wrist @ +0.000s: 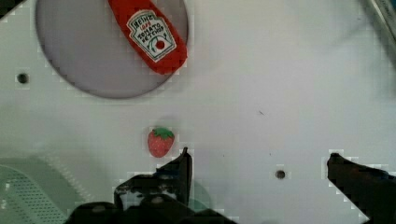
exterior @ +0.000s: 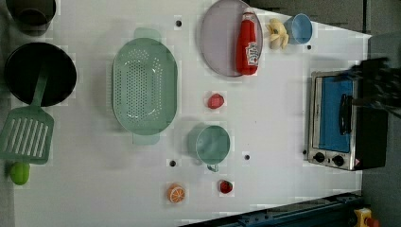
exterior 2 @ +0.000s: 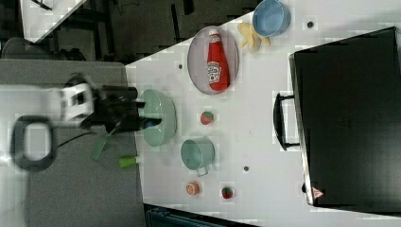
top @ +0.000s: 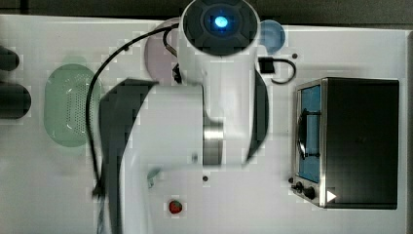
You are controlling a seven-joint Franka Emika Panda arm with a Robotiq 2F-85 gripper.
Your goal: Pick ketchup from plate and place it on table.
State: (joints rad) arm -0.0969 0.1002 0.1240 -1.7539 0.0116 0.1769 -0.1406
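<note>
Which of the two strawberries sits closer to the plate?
The strawberry between the plate and the green cup. The other strawberry lies past the cup, beside the orange slice.

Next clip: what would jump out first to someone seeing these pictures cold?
The red ketchup lying flat on the mauve plate at the far edge of the white table in the left view. Next, the big green basket at the left view's left and the toaster oven at the left view's right. In the wrist view the open gripper hangs above the table near a strawberry toy.
</note>
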